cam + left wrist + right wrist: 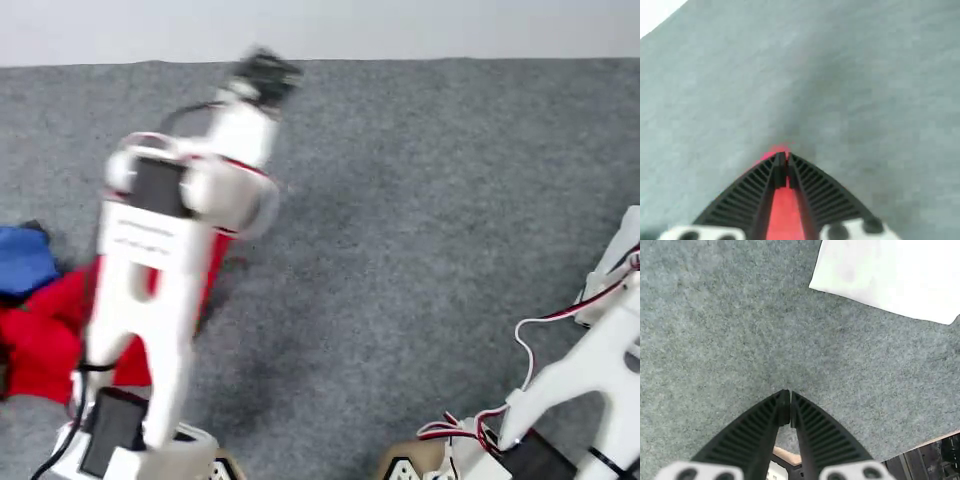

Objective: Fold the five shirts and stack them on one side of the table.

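Note:
A red shirt (45,340) lies bunched at the table's left edge, and a strip of it (215,265) rises under the raised white left arm (160,260). In the left wrist view my left gripper (781,159) is shut on a fold of red shirt (784,205), held above the grey mat. A blue shirt (22,258) sits just behind the red one. My right gripper (790,399) is shut with nothing in it, low over the mat. A flat white shirt (890,275) lies a little way beyond its tips.
Grey felt (420,220) covers the table, bare through the middle and back. The right arm (590,370) with its red and white cables stands at the near right corner. The table's edge (935,442) runs close to the right gripper.

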